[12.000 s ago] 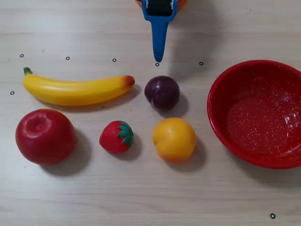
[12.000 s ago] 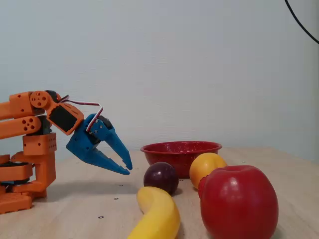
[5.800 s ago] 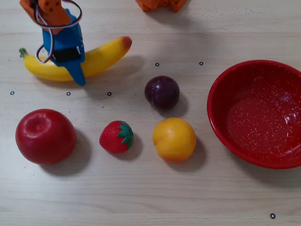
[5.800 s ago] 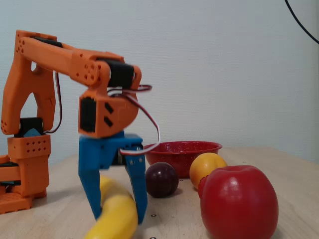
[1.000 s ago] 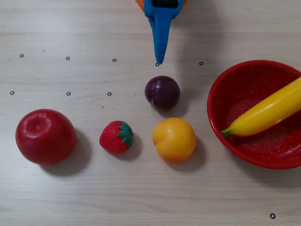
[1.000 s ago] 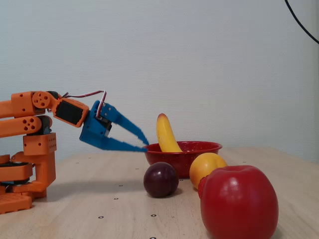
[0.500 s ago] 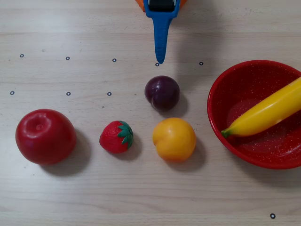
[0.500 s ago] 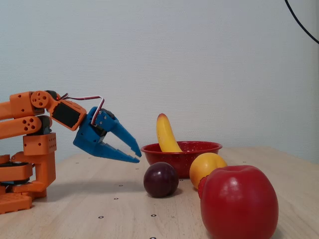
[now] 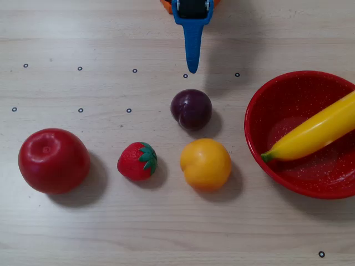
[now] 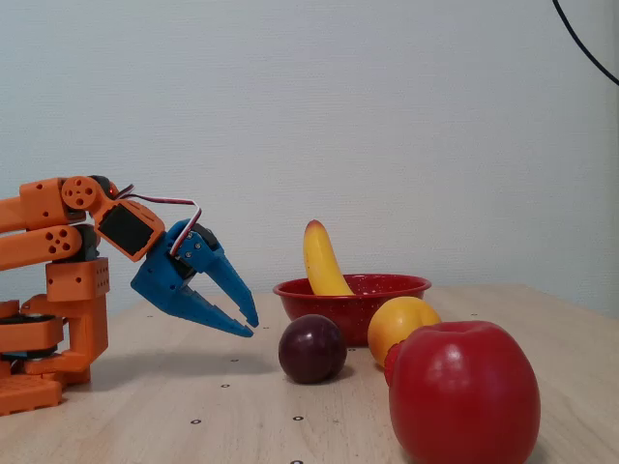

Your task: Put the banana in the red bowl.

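**Banana lying in red bowl, claw hanging empty**

We're seeing the banana [image 9: 316, 132] resting inside the red bowl [image 9: 260, 97] at the right of the overhead view. Its green stem end is sitting low in the bowl near the left wall, w/ the rest slanting up over the right rim & out of frame. In the fixed view the banana [image 10: 323, 261] is poking up above the bowl [image 10: 387, 287], leaning on the rim.

The gripper [image 10: 250, 326] is hanging above the table, tilted down, well apart from the bowl. We're reading the jaws as parted a little, w/ nothing between them. In the overhead view only one blue finger [image 9: 192, 44] is showing, pointing at the plum [image 9: 191, 109] but not touching it.

Other fruit is sitting on the table [image 9: 83, 233]: red apple [image 9: 53, 160] at far left, strawberry [image 9: 137, 161] beside it, orange-yellow fruit [image 9: 205, 164] just below the plum, near the bowl.
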{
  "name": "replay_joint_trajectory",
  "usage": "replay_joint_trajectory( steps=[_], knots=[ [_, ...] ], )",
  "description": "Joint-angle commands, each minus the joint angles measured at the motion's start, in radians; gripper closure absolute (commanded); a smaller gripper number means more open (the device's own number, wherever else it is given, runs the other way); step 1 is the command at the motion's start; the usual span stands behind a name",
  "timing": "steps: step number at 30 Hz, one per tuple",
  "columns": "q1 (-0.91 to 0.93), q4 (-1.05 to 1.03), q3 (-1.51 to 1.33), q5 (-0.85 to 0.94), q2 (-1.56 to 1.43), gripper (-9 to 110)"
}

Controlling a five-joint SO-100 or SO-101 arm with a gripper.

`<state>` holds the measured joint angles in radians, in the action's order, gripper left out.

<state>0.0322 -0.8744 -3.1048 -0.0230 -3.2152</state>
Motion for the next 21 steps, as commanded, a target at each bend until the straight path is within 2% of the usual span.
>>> replay_joint_trajectory(
  steps=[1, 21],
  knots=[
    [0.009, -0.005, -0.014, 0.026, -0.015, 101],
    [-0.005, -0.005, -0.014, 0.046, -0.015, 101]
  ],
)
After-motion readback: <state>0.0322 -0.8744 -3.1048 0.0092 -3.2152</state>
